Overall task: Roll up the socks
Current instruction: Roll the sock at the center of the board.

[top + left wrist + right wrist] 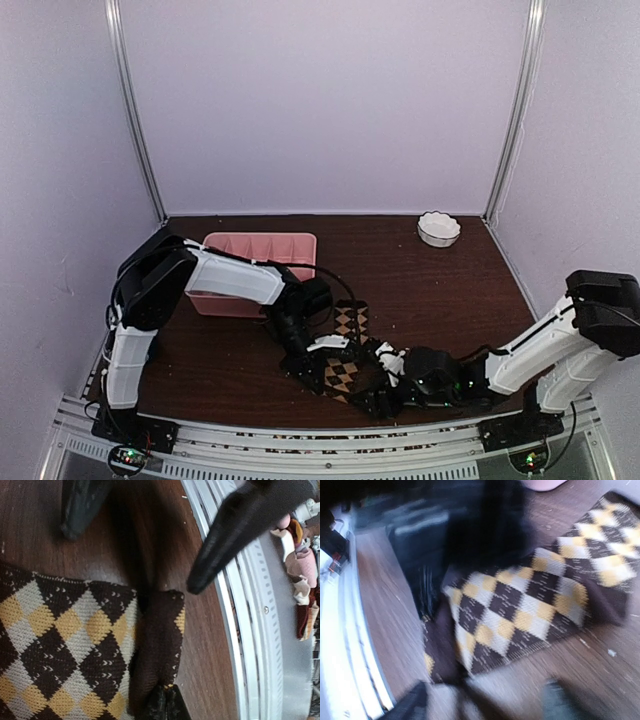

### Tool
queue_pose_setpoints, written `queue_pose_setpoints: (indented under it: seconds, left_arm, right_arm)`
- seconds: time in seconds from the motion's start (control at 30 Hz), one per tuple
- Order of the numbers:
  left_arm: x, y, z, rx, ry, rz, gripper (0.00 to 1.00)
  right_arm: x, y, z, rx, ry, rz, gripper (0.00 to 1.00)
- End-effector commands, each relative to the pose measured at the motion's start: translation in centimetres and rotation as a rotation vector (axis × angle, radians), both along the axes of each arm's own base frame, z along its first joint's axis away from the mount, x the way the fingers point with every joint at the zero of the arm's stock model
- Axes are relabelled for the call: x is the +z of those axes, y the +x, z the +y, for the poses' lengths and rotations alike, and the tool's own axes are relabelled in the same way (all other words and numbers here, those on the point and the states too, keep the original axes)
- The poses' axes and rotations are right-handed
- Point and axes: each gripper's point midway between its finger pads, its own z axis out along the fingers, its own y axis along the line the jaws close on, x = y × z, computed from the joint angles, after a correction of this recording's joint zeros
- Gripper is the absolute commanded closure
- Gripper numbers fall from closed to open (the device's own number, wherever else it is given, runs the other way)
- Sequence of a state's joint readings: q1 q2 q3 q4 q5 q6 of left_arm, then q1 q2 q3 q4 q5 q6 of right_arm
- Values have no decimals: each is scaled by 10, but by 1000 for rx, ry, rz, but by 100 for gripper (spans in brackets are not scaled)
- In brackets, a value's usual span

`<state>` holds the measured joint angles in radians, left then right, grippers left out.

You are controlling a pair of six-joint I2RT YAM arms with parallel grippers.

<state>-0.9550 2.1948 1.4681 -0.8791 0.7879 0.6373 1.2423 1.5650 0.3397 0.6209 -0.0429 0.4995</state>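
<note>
The brown-and-tan checkered sock point(346, 352) lies flat on the table near the front edge. My left gripper point(304, 364) is at its near-left end. In the left wrist view the left gripper point(163, 706) is shut on the sock's dark brown folded edge point(159, 645). My right gripper point(372, 388) is open just to the right of the sock. Its two fingers point(235, 530) are spread wide over the table beside the fold. The right wrist view is blurred and shows the sock point(530, 605) ahead of the open right gripper point(482, 705). The magenta-pink sock is not in view on the table.
A pink divided tray point(262, 258) stands behind the left arm. A small white bowl point(438, 229) sits at the back right. The metal rail of the table's front edge point(240, 630) runs close to the sock. Pink and brown fabric pieces point(302, 580) lie beyond the rail.
</note>
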Motion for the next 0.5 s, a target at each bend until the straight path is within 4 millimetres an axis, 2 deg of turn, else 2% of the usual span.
queue_pose_setpoints:
  seconds: [0.0, 0.13, 0.2, 0.23, 0.37, 0.47]
  left_arm:
    - [-18, -18, 28, 57, 256, 186, 100]
    - [-20, -10, 24, 56, 280, 165, 100]
    - [-22, -6, 23, 57, 291, 148, 100]
    - [-22, -4, 21, 58, 298, 142, 100]
    - [-29, 5, 17, 79, 341, 124, 100]
    - [-32, 10, 12, 99, 361, 123, 100]
  right_arm:
    - [-21, 16, -60, -141, -374, -271, 0]
    - [15, 46, -93, -443, -432, -446, 0]
    - [24, 49, -105, -554, -400, -466, 0]
    - [26, 48, -104, -565, -365, -457, 0]
    - [20, 30, -80, -351, -285, -439, 1]
    - [16, 16, -71, -227, -316, -479, 7]
